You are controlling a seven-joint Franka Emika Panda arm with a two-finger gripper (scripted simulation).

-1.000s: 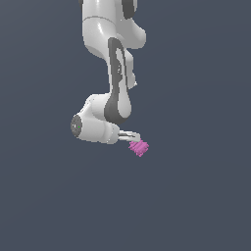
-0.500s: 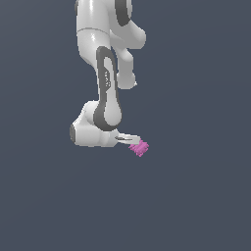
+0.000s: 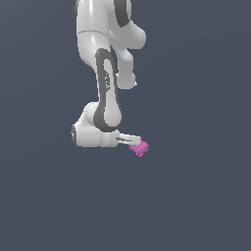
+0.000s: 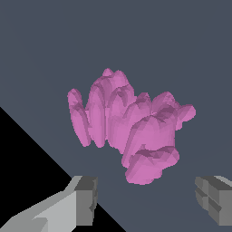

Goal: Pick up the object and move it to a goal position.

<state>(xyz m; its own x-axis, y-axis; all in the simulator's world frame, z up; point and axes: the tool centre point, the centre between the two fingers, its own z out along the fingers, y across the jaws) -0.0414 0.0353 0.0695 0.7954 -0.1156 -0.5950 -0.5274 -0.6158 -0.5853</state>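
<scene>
The object point(image 3: 140, 148) is a small magenta-pink ridged lump just off the tips of my gripper point(image 3: 133, 140) in the exterior view. In the wrist view the object point(image 4: 129, 127) fills the middle of the picture, its ridged lobes standing side by side. My gripper point(image 4: 149, 197) is open: the two grey fingertips point(image 4: 86, 201) stand wide apart on either side, short of the lump. I see no contact between the pads and the object.
The white arm point(image 3: 105, 93) hangs down from above, with its wrist point(image 3: 90, 132) to the exterior view's left of the object. Everything else is a plain dark grey-blue surface point(image 3: 196, 196).
The arm's upper links have turned and the wrist has sunk slightly. The pink object has stayed where it was, at the fingertips.
</scene>
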